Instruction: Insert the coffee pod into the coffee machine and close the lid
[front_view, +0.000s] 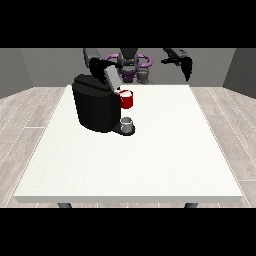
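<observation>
A black coffee machine (95, 107) stands on the left part of the white table (150, 160). Its grey lid (109, 76) is tilted up at the top. A red pod holder (127, 99) sticks out at the machine's front right, with a pale top that may be the pod. Below it a small grey cup (127, 123) sits on the machine's base. The hand at the view's left (99, 65) is just above and behind the raised lid. The hand at the view's right (186, 66) hangs in the air over the table's far right edge, fingers pointing down.
The robot's torso (130, 62) stands behind the table's far edge. Wooden floor surrounds the table. White tabletop stretches in front of and to the right of the machine.
</observation>
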